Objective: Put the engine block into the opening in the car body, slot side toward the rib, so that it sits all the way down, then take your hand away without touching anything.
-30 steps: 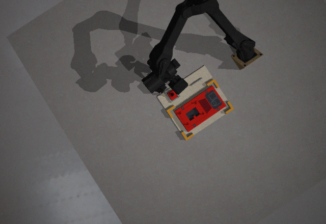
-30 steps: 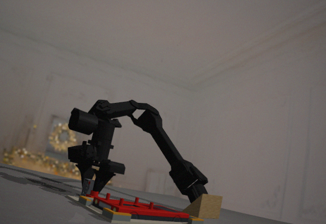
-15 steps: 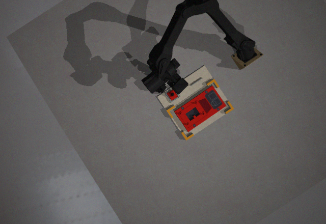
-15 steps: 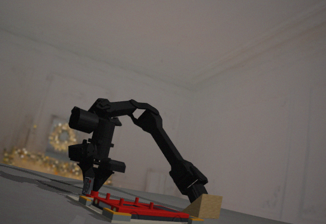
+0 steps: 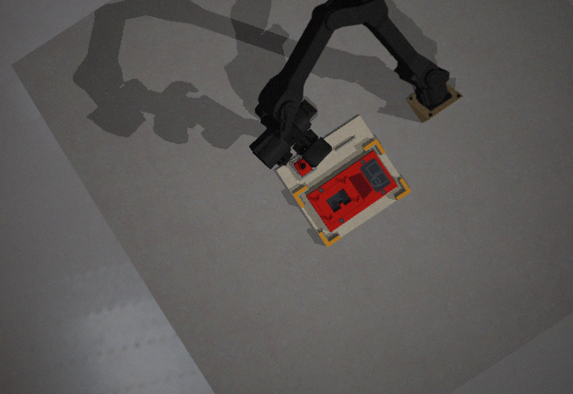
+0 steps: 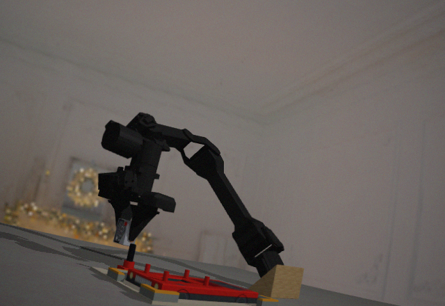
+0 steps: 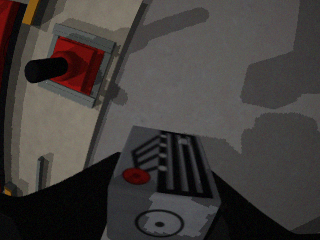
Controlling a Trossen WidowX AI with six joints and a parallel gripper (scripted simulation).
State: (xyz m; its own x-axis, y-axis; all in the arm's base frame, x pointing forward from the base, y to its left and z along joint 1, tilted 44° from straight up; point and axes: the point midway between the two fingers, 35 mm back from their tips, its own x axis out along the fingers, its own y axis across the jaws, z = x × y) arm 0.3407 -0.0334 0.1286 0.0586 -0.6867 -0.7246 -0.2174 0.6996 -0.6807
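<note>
The grey engine block (image 6: 122,231) (image 7: 150,200) has black slots, a red dot and a ringed end face. My gripper (image 6: 124,229) (image 7: 160,168) is shut on it, a finger on either side, and holds it in the air beside the fixture board, a little above the height of the black peg's top. The arm hides the block in the top view. The red car body (image 5: 356,205) (image 6: 215,289) (image 7: 6,30) lies flat on the board, held by corner brackets. Its dark opening (image 5: 337,201) is near one end, with a small notch showing at one side.
A red square piece (image 5: 303,167) (image 6: 128,264) (image 7: 86,62) with an upright black peg (image 6: 131,252) (image 7: 45,70) sits in a grey frame on the cream board (image 5: 355,126) (image 7: 65,132), near the gripper. Several short red posts stand up from the car body. Orange-topped brackets mark its corners.
</note>
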